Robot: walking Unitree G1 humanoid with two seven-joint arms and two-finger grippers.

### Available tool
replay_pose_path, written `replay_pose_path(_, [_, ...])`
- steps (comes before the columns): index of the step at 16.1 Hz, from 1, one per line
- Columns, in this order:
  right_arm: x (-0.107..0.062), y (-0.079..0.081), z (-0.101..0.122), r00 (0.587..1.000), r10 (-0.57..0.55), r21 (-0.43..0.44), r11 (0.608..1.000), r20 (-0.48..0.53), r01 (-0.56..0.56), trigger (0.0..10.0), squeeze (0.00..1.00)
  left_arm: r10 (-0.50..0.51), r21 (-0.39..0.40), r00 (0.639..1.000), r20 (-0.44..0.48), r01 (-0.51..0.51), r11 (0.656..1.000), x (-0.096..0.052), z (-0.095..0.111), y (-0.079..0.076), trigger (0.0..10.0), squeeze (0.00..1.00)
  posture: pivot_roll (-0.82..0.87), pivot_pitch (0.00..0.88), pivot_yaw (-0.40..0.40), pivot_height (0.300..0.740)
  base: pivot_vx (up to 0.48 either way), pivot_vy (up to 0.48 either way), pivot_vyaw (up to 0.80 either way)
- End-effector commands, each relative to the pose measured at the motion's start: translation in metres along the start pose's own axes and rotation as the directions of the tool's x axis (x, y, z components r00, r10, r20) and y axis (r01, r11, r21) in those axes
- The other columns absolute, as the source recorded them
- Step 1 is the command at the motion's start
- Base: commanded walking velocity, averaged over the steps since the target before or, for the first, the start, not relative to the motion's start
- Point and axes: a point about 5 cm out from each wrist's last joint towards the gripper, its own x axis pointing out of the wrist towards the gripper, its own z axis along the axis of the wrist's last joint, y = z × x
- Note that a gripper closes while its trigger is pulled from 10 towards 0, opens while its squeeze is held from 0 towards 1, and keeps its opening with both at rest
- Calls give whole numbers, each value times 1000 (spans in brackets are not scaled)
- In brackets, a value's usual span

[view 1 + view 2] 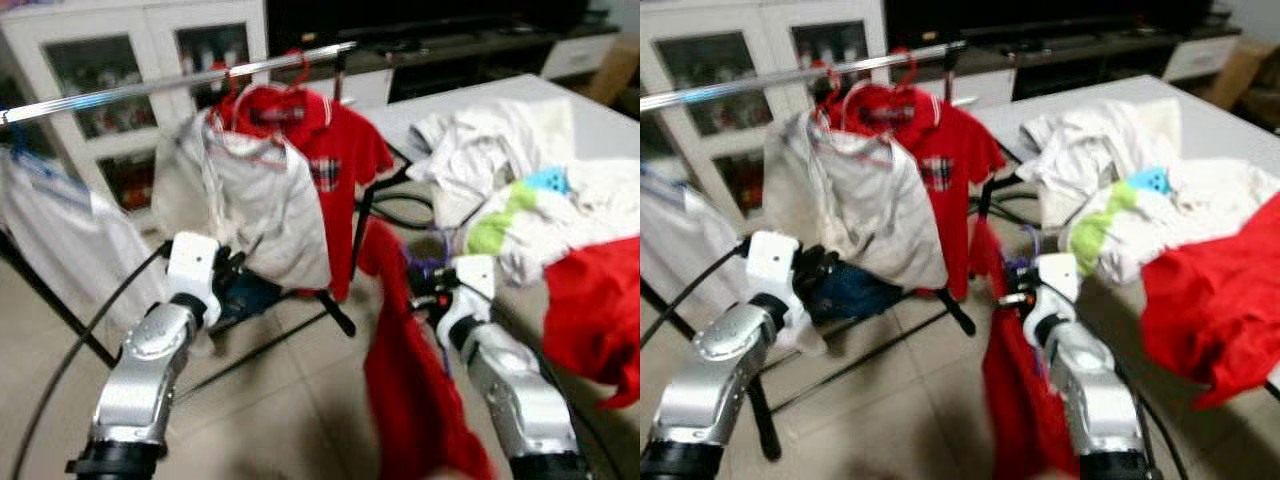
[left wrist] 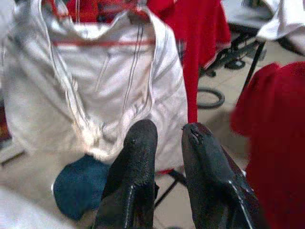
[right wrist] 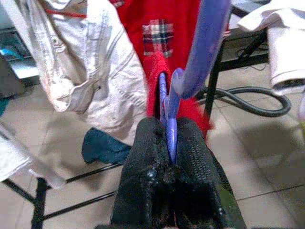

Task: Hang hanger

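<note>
Looking from the left eye view, the right gripper (image 1: 428,290) holds a purple hanger (image 1: 432,265) with a dark red garment (image 1: 410,380) draped down below it, over bare tiled floor (image 1: 290,400). Up and to its left runs the silver rail (image 1: 170,85), carrying a red polo shirt (image 1: 320,150) and a pale grey shirt (image 1: 260,210); a white garment hangs further left. To its right lies the white table (image 1: 600,125), heaped with white clothes (image 1: 500,170) and a red cloth (image 1: 595,310). The left gripper (image 1: 232,272) hangs just below the grey shirt's hem.

From the left wrist view, the left gripper's fingers (image 2: 138,157) stand slightly parted and hold nothing, with the grey shirt right ahead.

From the right wrist view, the right gripper's fingers (image 3: 190,157) are pinched tight on the hanger's purple wire, with the polo's plaid pocket (image 3: 157,36) ahead.
</note>
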Motion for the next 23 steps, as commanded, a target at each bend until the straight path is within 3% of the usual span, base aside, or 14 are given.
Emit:
replay_pose_path(1, [-4, -10, 6, 999, -32, -17, 999, 28, 33, 10000, 0, -33, 4, 999, 27, 33, 999, 3, 6, -9, 10000, 0, 8, 0, 32, 740, 405, 0, 0])
replay_pose_path(4, [-3, -10, 7, 999, -46, -24, 999, 29, 46, 10000, 0, -35, 4, 999, 29, 35, 999, 3, 6, -8, 10000, 0, 8, 0, 32, 740, 404, 0, 181])
replay_pose_path(5, [-3, -5, 10, 996, 93, -123, 988, -2, -93, 10000, 0, -43, 30, 998, 39, 42, 999, 2, 10, -7, 10000, 0, 46, 0, 9, 740, 416, 0, 800])
replay_pose_path(6, [-7, -1, 10, 956, 276, -237, 927, -94, -291, 10000, 0, -54, 65, 997, 49, 51, 997, -2, 15, -6, 10000, 0, 46, 0, 9, 740, 416, 0, 800])
replay_pose_path(8, [-13, -3, 7, 931, 333, -275, 890, -150, -363, 10000, 0, -58, 72, 997, 47, 54, 996, -5, 14, -7, 10000, 0, 48, 0, 1, 740, 416, 0, 800])
replay_pose_path(10, [-14, -8, 8, 940, 308, -284, 898, -145, -337, 10000, 0, -53, 66, 998, 37, 50, 997, -6, 11, -7, 10000, 0, 46, 0, -2, 740, 418, 0, 800])
replay_pose_path(13, [-13, 4, 0, 926, 342, -275, 886, -159, -374, 10000, 0, -45, 55, 999, 28, 44, 998, -8, 9, -7, 10000, 0, 45, 0, -4, 740, 414, 0, 800])
replay_pose_path(16, [-13, 5, 3, 928, 343, -252, 894, -145, -369, 10000, 0, -65, 77, 997, 29, 62, 995, -8, 11, -9, 10000, 0, 43, 0, -2, 740, 410, 0, 800])
replay_pose_path(17, [-11, 0, 7, 943, 311, -228, 916, -121, -331, 10000, 0, -75, 91, 997, 32, 71, 993, -8, 13, -9, 10000, 0, 43, 0, -2, 740, 386, 0, 0])
replay_pose_path(20, [-6, 1, 22, 961, 269, -261, 925, -63, -276, 10000, 0, -88, 98, 995, 38, 84, 992, -7, 17, -10, 10000, 0, 43, 0, -2, 740, 384, 0, 0])
replay_pose_path(23, [0, 9, 43, 971, 236, -259, 940, 29, -220, 10000, 0, -149, 139, 988, 38, 143, 980, -11, 17, -15, 10000, 0, 51, 0, -18, 740, 331, 0, 0])
